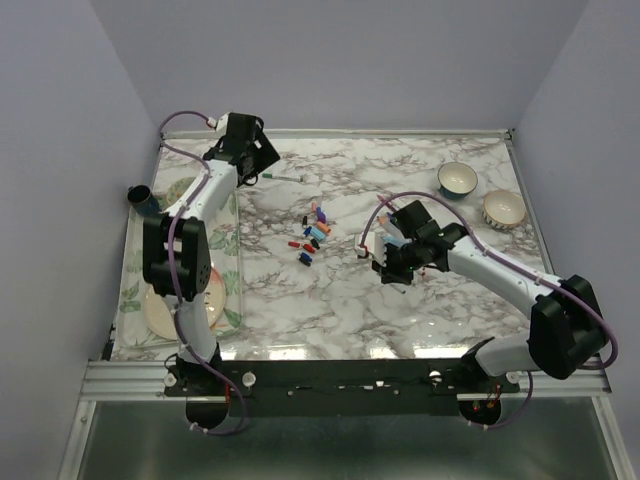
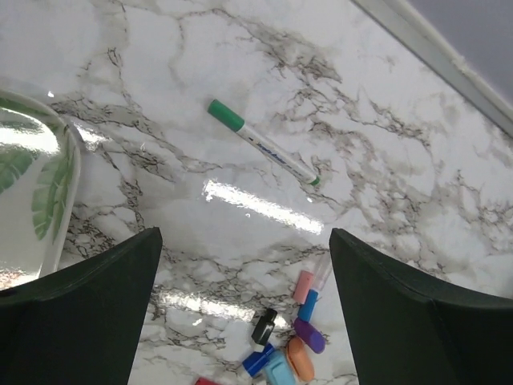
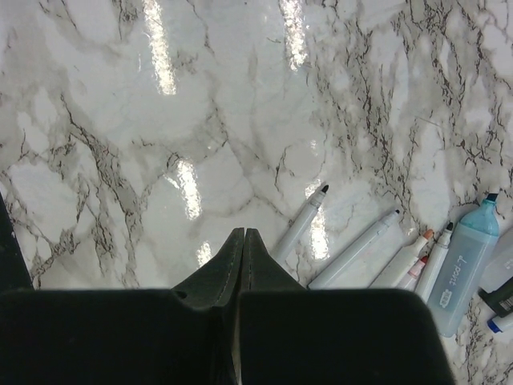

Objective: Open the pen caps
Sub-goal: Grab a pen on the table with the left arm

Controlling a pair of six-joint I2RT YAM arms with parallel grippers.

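Note:
Several loose pen caps (image 1: 312,235) in red, blue, orange, pink and black lie in a cluster at mid-table. The left wrist view shows some of these caps (image 2: 292,337) low between my fingers. A white pen with a green cap (image 2: 260,143) lies alone on the marble beyond them, near my left gripper (image 1: 255,160). That left gripper (image 2: 244,234) hangs open above the table with nothing in it. My right gripper (image 1: 390,265) is shut and empty (image 3: 243,233). Uncapped white pens (image 3: 300,224) and a light blue highlighter (image 3: 465,265) lie just right of it.
Two bowls (image 1: 458,179) (image 1: 503,209) stand at the back right. A leaf-patterned tray (image 1: 228,250) runs along the left side, with a cream plate (image 1: 160,312) on it and a dark cup (image 1: 140,196) beyond. The tray's rim (image 2: 68,172) shows at the left of the left wrist view.

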